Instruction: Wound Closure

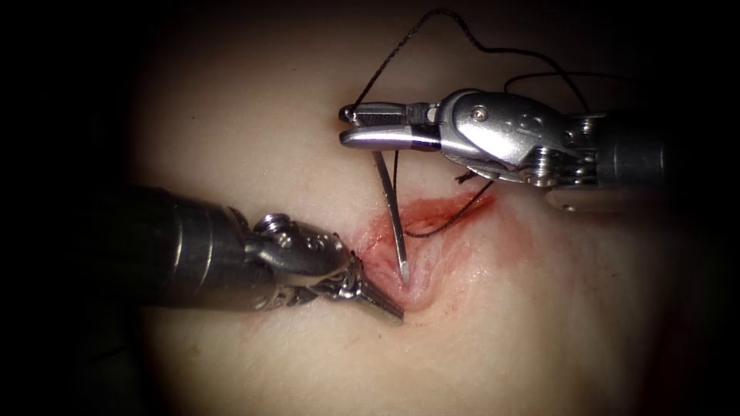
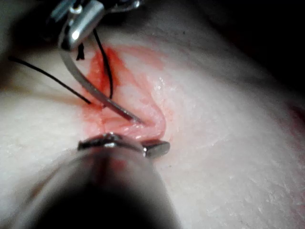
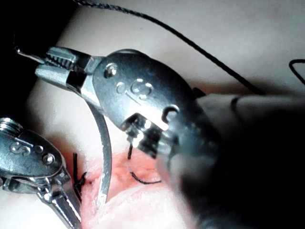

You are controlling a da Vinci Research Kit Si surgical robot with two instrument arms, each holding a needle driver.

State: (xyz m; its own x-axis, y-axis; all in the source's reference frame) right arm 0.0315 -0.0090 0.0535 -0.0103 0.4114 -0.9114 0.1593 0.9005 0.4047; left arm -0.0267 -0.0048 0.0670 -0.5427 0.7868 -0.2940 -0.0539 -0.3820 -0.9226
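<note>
Endoscope view: right hand clamps needle near tail, tip at cut; left hand closed, empty.

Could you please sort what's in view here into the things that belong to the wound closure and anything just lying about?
In use:
- right tool, fingers shut on the curved steel needle near its thread end
- needle tip at the cut, not clearly buried
- black braided thread
- left tool, fingers closed, pressing the pale pork tissue left of the cut

Lying about:
- red fluid
- short cut thread end
</note>
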